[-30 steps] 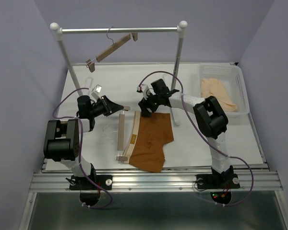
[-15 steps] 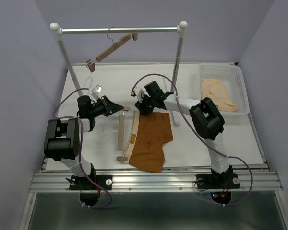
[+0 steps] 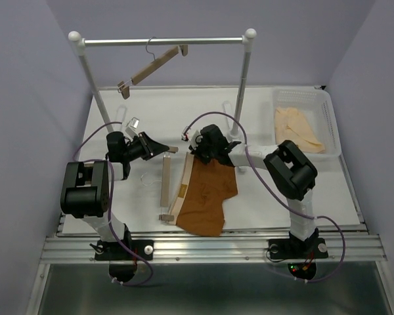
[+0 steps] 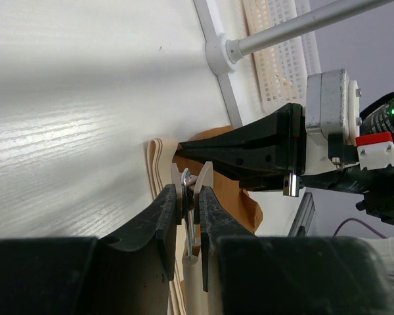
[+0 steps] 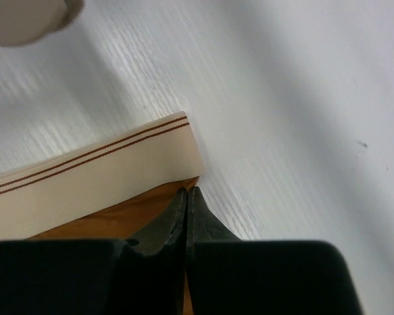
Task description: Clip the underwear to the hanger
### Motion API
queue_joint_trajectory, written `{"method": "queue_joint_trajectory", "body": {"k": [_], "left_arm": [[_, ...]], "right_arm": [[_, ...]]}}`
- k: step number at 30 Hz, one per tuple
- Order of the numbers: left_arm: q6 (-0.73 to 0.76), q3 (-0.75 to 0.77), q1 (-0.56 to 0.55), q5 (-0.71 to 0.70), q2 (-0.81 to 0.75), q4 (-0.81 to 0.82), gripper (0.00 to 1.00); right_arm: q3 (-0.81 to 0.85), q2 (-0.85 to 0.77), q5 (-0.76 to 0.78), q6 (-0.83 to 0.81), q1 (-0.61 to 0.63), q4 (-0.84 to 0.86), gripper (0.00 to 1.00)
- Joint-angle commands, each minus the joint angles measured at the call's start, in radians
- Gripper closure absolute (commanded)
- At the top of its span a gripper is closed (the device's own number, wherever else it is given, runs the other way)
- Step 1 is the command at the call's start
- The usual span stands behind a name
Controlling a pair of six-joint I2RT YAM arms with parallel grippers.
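The rust-orange underwear lies flat on the table, its tan waistband along the left side. The hanger, a light-wood bar, lies just left of the waistband and parallel to it. My left gripper is shut on the clip at the hanger's far end, with the metal spring between the pads. My right gripper is shut at the garment's far corner, pinching the orange fabric right under the waistband. In the left wrist view the right gripper shows just behind the clip.
A second hanger hangs tilted from the rail of the white rack, whose posts stand at the back left and centre right. A white basket with pale peach garments stands at the back right.
My right gripper has stayed at the underwear's far corner and gone from open to shut. The left arm and the hanger have not moved.
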Motion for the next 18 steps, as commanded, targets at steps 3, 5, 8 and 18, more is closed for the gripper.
{"method": "queue_joint_trajectory", "body": {"k": [3,5,8,18], "left_arm": [[-0.026,0.036,0.006,0.043,-0.006,0.106,1.00],[-0.029,0.036,0.004,0.062,-0.003,0.128,1.00],[-0.037,0.042,0.003,0.084,0.007,0.143,1.00],[-0.051,0.049,-0.008,0.139,0.013,0.199,1.00]], "right_arm": [[-0.124,-0.137,0.121,0.109,0.001,0.158,0.99],[-0.142,-0.169,0.099,0.120,0.001,0.164,0.99],[-0.185,-0.207,0.052,0.146,0.001,0.195,0.99],[-0.257,-0.298,-0.105,0.129,0.001,0.262,0.99]]}}
